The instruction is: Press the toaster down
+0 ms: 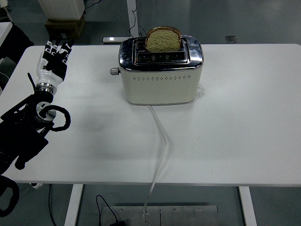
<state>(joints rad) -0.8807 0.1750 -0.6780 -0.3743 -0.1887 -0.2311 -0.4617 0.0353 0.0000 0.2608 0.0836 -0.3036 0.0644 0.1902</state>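
A cream toaster [160, 82] with a chrome top stands at the table's back middle. A slice of bread [163, 39] sticks up out of its rear slot. A small round lever knob [113, 71] juts from the toaster's left end. My left hand [54, 55] hovers over the table's far left, well to the left of the knob, fingers stretched out and holding nothing. The right arm does not show.
A white power cord [162, 141] runs from the toaster's front down over the table's near edge. A cardboard box [66, 26] sits on the floor beyond the table's far left corner.
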